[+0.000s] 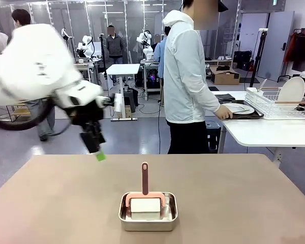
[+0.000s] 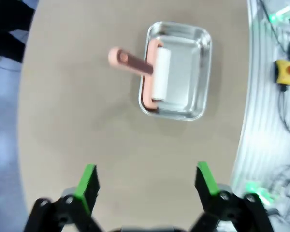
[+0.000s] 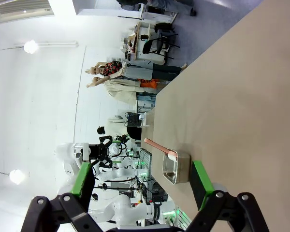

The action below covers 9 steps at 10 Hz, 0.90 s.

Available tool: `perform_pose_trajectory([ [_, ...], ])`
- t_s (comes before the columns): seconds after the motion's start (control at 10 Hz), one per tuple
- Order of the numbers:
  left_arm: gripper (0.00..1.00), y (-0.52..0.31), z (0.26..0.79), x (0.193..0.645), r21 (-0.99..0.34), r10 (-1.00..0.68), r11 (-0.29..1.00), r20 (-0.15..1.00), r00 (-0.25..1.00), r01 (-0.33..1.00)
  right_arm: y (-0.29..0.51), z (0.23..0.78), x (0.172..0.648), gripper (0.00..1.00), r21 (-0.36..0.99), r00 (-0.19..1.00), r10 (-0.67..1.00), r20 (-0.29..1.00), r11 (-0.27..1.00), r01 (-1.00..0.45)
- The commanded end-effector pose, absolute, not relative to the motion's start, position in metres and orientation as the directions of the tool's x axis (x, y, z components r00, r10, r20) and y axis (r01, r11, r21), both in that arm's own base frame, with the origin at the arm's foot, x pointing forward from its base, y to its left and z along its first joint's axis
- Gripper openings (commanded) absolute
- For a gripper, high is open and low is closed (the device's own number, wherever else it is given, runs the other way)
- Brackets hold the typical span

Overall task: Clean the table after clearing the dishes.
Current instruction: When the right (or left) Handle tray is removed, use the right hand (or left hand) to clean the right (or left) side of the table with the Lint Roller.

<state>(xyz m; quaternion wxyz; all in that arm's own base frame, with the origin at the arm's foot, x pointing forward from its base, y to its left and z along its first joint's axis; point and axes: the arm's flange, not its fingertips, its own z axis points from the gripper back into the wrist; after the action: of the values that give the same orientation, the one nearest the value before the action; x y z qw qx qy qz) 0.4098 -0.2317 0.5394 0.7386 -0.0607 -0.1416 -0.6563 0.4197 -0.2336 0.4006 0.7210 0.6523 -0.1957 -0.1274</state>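
The taupe table holds a steel pan with a pink-handled white roller resting in it. My left gripper hangs open above the table's far left part, blurred by motion. From its wrist I look down on the pan and roller past open, empty fingers; the left gripper holds nothing. My right gripper is open and empty too, with the pan far along the table. One of the dishes, a white plate on a dark tray, lies on the white side table under a person's hand.
A person in a white hooded jacket stands beyond the table's far edge, turned toward the white side table. A wire rack there holds an upright white plate. Cables and a red button box lie past the table's near edge.
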Motion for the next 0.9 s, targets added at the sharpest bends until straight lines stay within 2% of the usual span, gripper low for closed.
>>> perform_pose_trajectory([
  [0.0, 1.0, -0.261, 0.546, 0.434, 0.109, -0.984, 0.082, 0.164, 0.063, 0.991, -0.233, 0.404, 0.418, 1.0, 0.99, 0.892, -0.435, 0.122, 0.115, -0.079],
  [0.2, 1.0, -0.298, 0.539, 0.449, 0.054, -0.987, 0.109, 0.129, 0.101, 0.993, -0.233, 0.404, 0.418, 1.0, 0.99, 0.892, -0.435, 0.122, 0.115, -0.079],
  [0.5, 1.0, -0.334, 0.519, 0.466, 0.039, -0.994, 0.042, 0.105, 0.038, 0.998, -0.233, 0.404, 0.418, 1.0, 0.99, 0.892, -0.435, 0.122, 0.115, -0.079],
  [0.8, 1.0, -0.357, 0.5, 0.488, -0.016, -0.997, 0.032, 0.077, 0.033, 0.999, -0.233, 0.404, 0.418, 1.0, 0.99, 0.892, -0.435, 0.122, 0.115, -0.079],
])
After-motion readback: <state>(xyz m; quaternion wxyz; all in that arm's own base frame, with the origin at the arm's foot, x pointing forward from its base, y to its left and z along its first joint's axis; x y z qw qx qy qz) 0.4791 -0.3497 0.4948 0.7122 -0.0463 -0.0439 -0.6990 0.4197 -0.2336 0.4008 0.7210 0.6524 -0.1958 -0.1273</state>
